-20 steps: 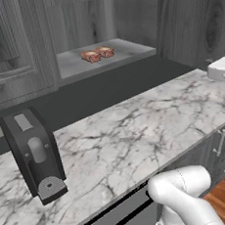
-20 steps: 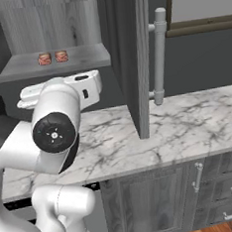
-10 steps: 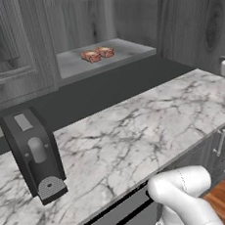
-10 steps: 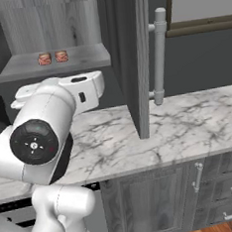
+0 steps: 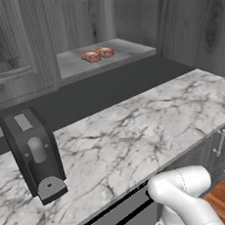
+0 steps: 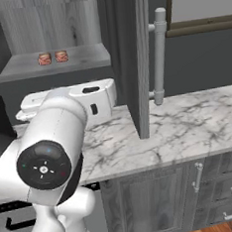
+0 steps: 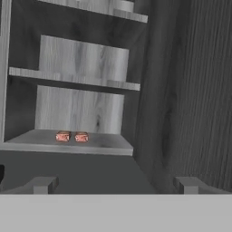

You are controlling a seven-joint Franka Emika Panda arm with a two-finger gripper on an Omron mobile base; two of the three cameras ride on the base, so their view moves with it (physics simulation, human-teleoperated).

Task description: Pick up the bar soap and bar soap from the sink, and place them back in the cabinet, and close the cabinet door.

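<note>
Soaps [image 5: 97, 54] lie side by side on the cabinet [image 7: 81, 108] shelf, so placing looks done, and the claw [image 7: 113, 185], open and empty, faces them from well back, beside the open door [image 6: 135, 61], likely to swing it shut.

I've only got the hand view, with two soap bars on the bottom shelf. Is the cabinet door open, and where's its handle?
Observer: Yes, it's open. In the right base view the cabinet door juts out edge-on over the counter, with the bar handle on the face turned away from the shelf.
Operator: Anything standing on that counter?
Observer: In the left base view, a black coffee machine stands near the counter's left end, left of and below the shelf holding the bar soaps.
</note>
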